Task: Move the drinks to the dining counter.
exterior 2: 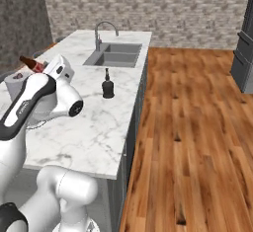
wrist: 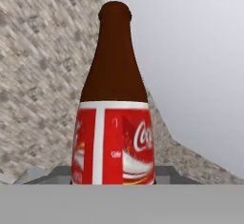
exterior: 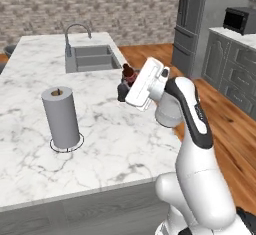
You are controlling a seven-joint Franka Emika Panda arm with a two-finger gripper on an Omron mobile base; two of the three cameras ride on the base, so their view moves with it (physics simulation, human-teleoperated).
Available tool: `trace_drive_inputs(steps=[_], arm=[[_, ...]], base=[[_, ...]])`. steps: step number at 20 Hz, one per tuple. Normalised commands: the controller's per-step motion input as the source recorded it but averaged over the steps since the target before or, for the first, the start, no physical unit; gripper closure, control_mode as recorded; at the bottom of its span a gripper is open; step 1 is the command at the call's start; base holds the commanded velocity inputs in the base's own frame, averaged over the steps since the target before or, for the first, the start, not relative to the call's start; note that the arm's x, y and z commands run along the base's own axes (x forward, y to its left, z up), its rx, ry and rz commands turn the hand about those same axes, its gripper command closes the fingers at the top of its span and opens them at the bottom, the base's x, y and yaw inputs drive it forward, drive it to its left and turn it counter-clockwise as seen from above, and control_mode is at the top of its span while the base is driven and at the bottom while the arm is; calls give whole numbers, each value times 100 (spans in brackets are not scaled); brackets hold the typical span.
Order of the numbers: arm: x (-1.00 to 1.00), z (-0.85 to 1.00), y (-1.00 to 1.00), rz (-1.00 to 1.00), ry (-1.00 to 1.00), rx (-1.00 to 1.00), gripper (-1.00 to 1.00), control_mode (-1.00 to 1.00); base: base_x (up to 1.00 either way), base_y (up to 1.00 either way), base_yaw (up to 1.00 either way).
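Now the brown-red bottle is held between the part-closed jaws of the gripper, tilted above the island, the black bottle standing beyond.

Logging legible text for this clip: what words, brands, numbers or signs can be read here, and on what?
"Co": white script cut off at the label's edge, on the red label of the brown bottle, hand view.
Small white print lower on that label: too blurred to read.
Black bottle, paper-towel roll, microwave: no readable text.
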Motion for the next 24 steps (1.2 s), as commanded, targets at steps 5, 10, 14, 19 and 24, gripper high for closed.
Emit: trace_drive_inputs(steps=[5,10,14,19,24], arm=[[31,-6,-5,1,46,0,100,-100],[22,0,0,1,40,-1,100,-100],[21,-12,0,10,28,-6,100,-100],[2,-27,-4,7,27,-5,100,-100],[0,-18,-7,8,18,10,100,-100]], base=[[0,0,0],[0,0,0],[0,0,0],[0,0,0],[0,0,0]])
